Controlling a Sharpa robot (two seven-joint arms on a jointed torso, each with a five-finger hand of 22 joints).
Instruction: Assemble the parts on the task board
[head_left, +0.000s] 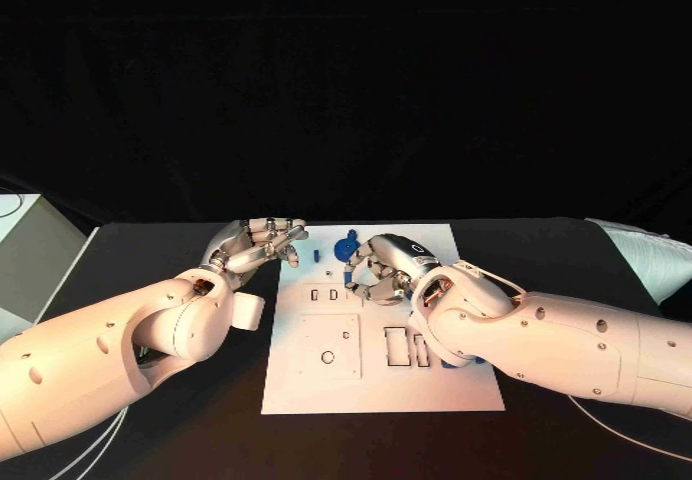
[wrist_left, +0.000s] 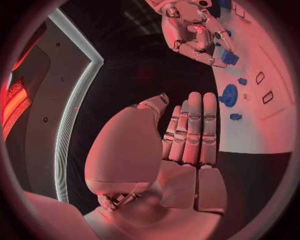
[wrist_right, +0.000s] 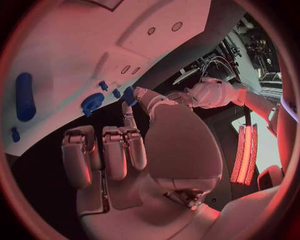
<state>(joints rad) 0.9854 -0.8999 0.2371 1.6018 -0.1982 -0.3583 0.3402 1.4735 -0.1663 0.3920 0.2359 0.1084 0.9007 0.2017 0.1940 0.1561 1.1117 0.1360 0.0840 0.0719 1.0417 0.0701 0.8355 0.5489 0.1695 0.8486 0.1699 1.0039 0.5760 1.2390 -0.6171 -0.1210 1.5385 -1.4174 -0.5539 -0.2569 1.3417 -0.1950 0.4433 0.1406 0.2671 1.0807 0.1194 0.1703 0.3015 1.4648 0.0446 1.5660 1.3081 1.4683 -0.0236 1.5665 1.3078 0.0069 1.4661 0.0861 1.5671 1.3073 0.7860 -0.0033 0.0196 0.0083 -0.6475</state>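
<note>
The white task board (head_left: 382, 385) lies in the middle of the black table. My right hand (head_left: 382, 266) hovers over its far half and pinches a small blue block (wrist_left: 229, 58) (wrist_right: 129, 95) between its thumb and a fingertip. A round blue part (head_left: 346, 245) (wrist_left: 229, 95) (wrist_right: 92, 102) lies on the board's far edge, with small blue pieces (wrist_left: 235, 116) (wrist_right: 103, 85) around it. A long blue part (wrist_right: 25, 96) lies further along the board. My left hand (head_left: 260, 245) (wrist_left: 187, 135) is beside the board's far left corner, fingers straight and holding nothing.
The near half of the board has rectangular slots (head_left: 397, 345) and a raised square plate with a hole (head_left: 329, 345). A grey box (head_left: 29, 250) stands at the table's left edge, and a white object (head_left: 649, 255) at its right edge.
</note>
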